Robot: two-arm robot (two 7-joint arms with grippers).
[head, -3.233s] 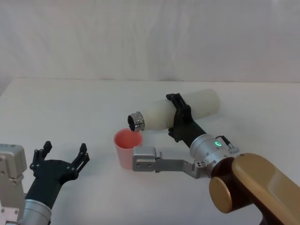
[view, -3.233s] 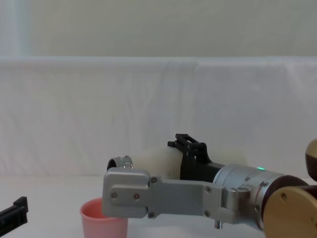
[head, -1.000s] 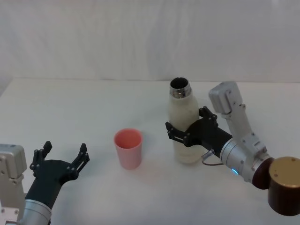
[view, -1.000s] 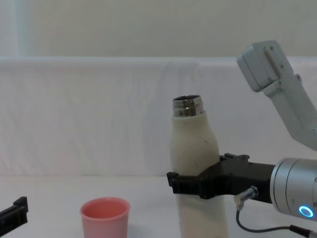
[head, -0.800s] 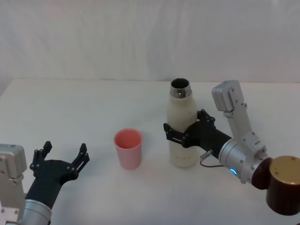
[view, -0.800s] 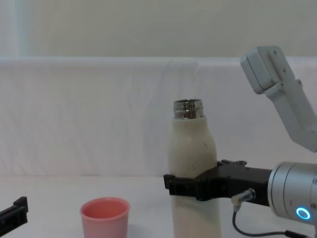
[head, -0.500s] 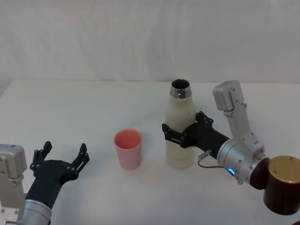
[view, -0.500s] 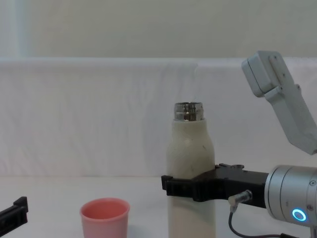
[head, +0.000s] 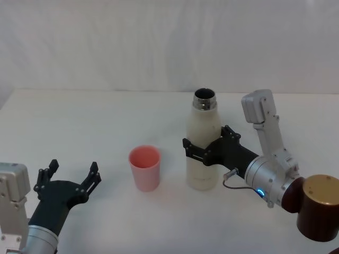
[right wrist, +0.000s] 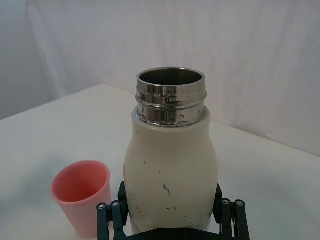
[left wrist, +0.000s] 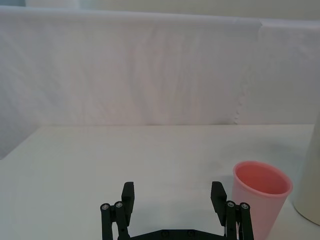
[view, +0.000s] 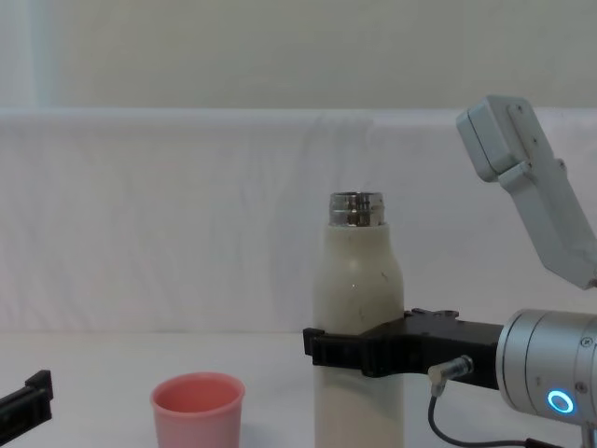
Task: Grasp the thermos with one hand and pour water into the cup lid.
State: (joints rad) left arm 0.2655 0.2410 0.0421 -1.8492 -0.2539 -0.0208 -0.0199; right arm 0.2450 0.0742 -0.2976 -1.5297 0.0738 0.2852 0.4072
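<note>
My right hand (head: 204, 150) is clamped around the lower body of the thermos (head: 203, 143), one black finger on each side of it, as my right wrist view shows with the fingers (right wrist: 109, 216) hugging the cream wall. The thermos stands upright on the white surface (head: 106, 121), its open steel neck (right wrist: 171, 97) pointing up and small dark scuffs on its body. Just beside it, on my left and not touching it, the cup lid (head: 144, 167) stands upright with its mouth open; I cannot tell what is inside. My left hand (head: 71, 179) rests low near my body, well apart from the cup lid, its fingers spread wide and holding nothing.
</note>
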